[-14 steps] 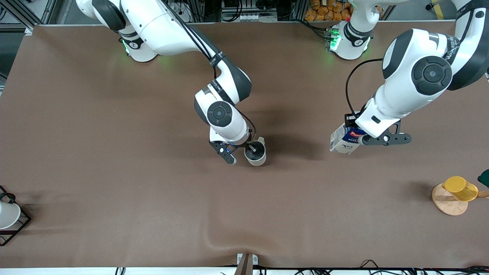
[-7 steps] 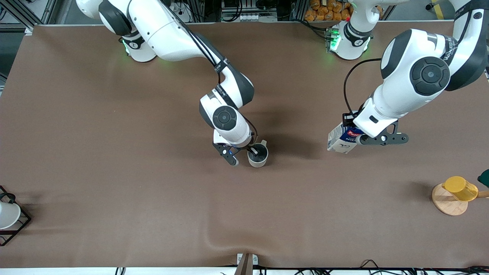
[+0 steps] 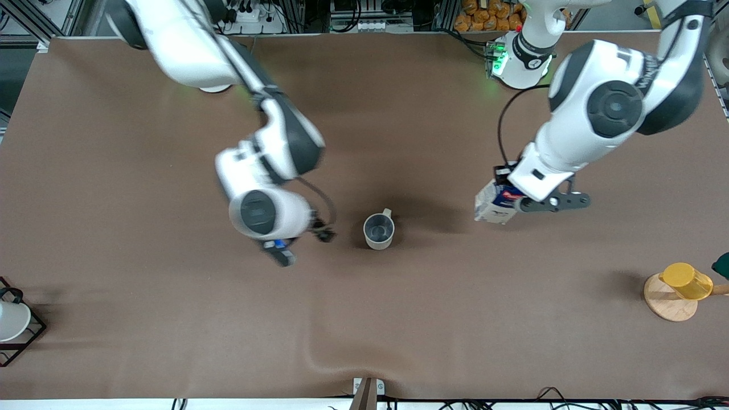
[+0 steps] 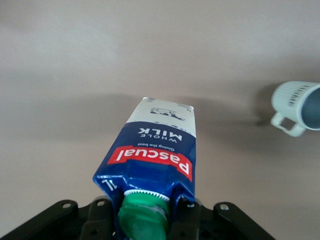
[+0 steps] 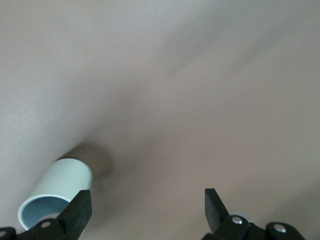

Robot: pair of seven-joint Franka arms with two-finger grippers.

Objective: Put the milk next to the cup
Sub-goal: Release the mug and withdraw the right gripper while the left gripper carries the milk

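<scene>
front view change: right tool [image 3: 302, 242] has let go of the cup [image 3: 379, 230], jaws apart, pulled toward its own end.
cup: upright mid-counter [image 3: 171, 319].
milk [image 3: 494, 204]: clamped in your left tool [image 3: 515, 196], nearing the cup, well apart.

Yellow cup [image 3: 686, 281] on wooden disc [image 3: 669, 303] — white cup [image 3: 12, 320] in wire rack [image 3: 25, 336]

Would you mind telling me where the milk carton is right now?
The milk carton is held tilted in the left gripper above the table, toward the left arm's end from the off-white mug, apart from it.
</scene>
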